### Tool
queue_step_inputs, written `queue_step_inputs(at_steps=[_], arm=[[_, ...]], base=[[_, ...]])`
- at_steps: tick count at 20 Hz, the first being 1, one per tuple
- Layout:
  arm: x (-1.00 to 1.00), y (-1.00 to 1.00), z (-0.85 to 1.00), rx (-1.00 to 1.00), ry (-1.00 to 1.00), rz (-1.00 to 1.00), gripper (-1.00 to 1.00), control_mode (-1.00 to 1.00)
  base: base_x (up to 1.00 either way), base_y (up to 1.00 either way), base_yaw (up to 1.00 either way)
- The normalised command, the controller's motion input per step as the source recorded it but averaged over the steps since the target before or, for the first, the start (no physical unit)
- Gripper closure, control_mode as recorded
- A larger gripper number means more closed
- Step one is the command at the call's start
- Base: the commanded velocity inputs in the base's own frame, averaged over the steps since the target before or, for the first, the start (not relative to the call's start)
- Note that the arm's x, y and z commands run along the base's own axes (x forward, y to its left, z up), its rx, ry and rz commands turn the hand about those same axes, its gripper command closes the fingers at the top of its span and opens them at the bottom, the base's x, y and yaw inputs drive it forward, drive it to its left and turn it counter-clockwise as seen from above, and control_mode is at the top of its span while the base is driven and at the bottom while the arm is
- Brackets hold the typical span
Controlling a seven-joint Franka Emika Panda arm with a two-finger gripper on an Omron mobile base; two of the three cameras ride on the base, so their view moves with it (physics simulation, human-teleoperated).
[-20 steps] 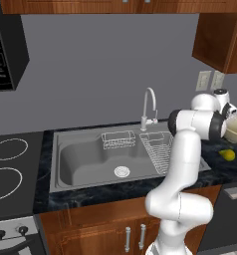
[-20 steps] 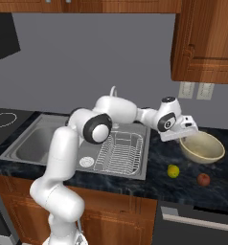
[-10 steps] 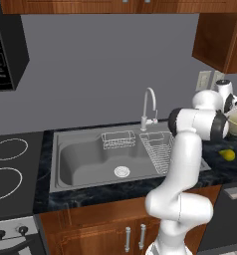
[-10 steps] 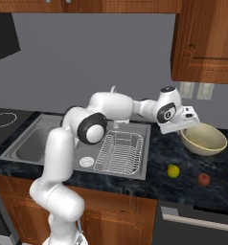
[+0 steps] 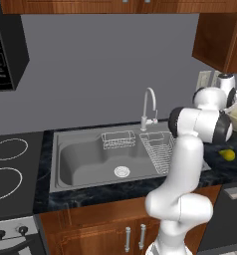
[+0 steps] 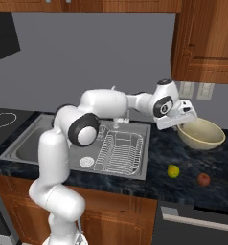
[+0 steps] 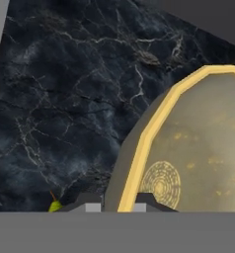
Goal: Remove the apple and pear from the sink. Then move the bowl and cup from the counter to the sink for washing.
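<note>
Gripper [image 6: 183,125] pinching the near rim of the bowl [image 6: 202,133] with jaws narrowed astride it, bowl riding just above the counter [image 6: 183,158] right of the sink [image 6: 32,143], which is lying beneath the outstretched arm.

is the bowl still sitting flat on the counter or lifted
Lifted and tipped. The bowl hangs above the counter in the right base view, its near rim clamped by the pincer in the hand view.
</note>
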Motion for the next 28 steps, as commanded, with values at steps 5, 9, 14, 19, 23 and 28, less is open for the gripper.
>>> queue_step_inputs(at_steps=[5,9,14,19,23,28], arm=[[-0.30,0.26,0.30,0.00,0.00,0.18,1.00,-1.00],[-0.35,0.23,0.28,0.00,-0.03,0.21,1.00,-1.00],[-0.41,0.18,0.25,0.00,-0.08,0.21,1.00,-1.00],[-0.44,0.18,0.23,0.00,-0.09,0.19,1.00,-1.00],[-0.41,0.20,0.23,0.00,-0.04,0.18,1.00,-1.00],[-0.36,0.24,0.19,0.00,0.00,0.19,1.00,-1.00]], base=[[0.00,0.00,0.00],[0.00,0.00,0.00],[0.00,0.00,0.00],[0.00,0.00,0.00],[0.00,0.00,0.00],[0.00,0.00,0.00]])
